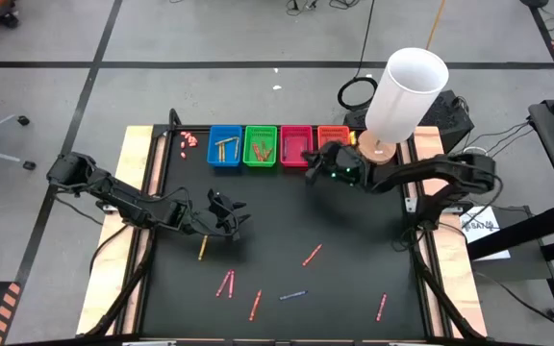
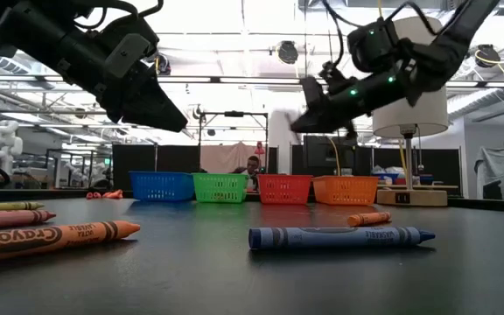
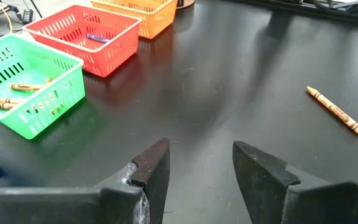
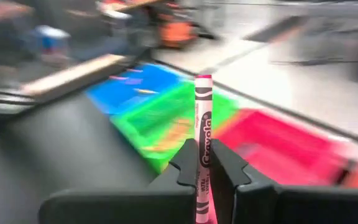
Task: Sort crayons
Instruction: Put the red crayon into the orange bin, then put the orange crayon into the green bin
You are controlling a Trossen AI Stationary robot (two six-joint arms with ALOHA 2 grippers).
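Observation:
My right gripper is shut on a pink crayon above the table, just in front of the pink basket. My left gripper is open and empty, above the black table left of centre. The blue basket, green basket and orange basket stand in a row with the pink one at the far edge. The green basket holds a few crayons. Loose crayons lie flat on the table: a yellow one, an orange one and a blue one. My right gripper pinches the pink crayon's lower half between its two fingers. The crayon lies along the fingers, its free end sticking out past the fingertips and its other end reaching back between them. It is lifted clear of the table.
More crayons lie near the front edge: a pink pair, an orange one and a pink one. A lamp with a white shade stands at the far right corner. Small pinkish bits lie left of the blue basket.

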